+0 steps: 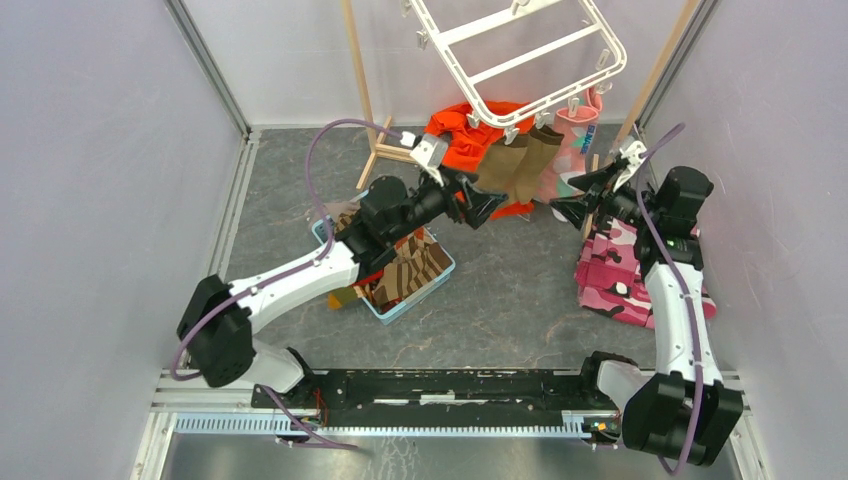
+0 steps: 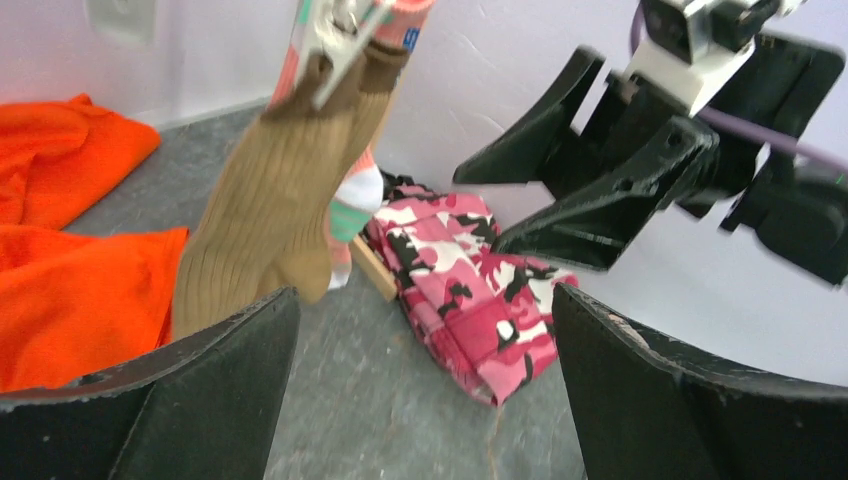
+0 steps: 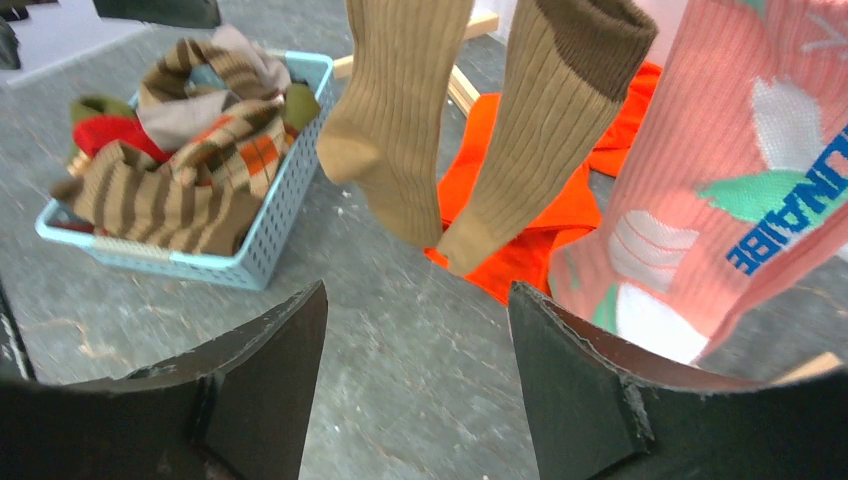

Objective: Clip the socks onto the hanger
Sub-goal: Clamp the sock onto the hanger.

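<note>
We see the white hanger [image 1: 535,54] tilted high at the back of the grey table [image 1: 500,300], with small clips dangling along its lower edge. Below it an orange garment [image 1: 462,140] lies heaped on the table, and a pink camouflage cloth [image 1: 620,280] lies to the right, beside the right arm. A light blue basket [image 3: 275,215] sits left of centre, partly under the left arm, and it is piled with loose socks, among them a brown-and-tan striped one [image 3: 150,195] and a red one [image 3: 105,130]. A pair of brown socks [image 1: 520,165] hangs from the hanger's near edge, toes down and clear of the table, in front of the orange garment. A clip [image 2: 335,45] pinches each cuff. Just to their right a pink sock [image 3: 740,170] with teal and white patches hangs from the same edge. The left gripper [image 1: 492,206] sits just left of the brown pair, released, its fingers spread wide with nothing between them. The right gripper [image 1: 566,195] faces it from the other side of the socks, its fingers also apart and grasping nothing.
</note>
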Controlling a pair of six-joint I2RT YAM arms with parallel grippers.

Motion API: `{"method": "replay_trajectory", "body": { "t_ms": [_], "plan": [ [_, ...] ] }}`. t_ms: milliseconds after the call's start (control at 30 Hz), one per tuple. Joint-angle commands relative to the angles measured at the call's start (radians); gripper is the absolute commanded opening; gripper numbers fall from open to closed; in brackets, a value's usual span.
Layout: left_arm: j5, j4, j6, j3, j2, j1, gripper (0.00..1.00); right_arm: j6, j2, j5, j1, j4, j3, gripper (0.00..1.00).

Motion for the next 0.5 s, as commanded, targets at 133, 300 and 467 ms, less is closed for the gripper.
{"method": "replay_trajectory", "body": {
  "t_ms": [133,300,467],
  "plan": [
    [0.089,0.105,0.143,-0.347,-0.293,0.002,1.00,-0.464,-0.148,0.131,-0.031,-0.312,-0.104,0.75],
    [0.014,0.131,0.167,-0.553,-0.437,0.003,1.00,-0.522,-0.148,0.144,-0.035,-0.327,-0.146,0.77],
    [-0.078,0.030,0.167,-0.627,-0.560,0.005,1.00,-0.613,-0.117,0.028,-0.035,-0.391,-0.149,0.81]
  ]
}}
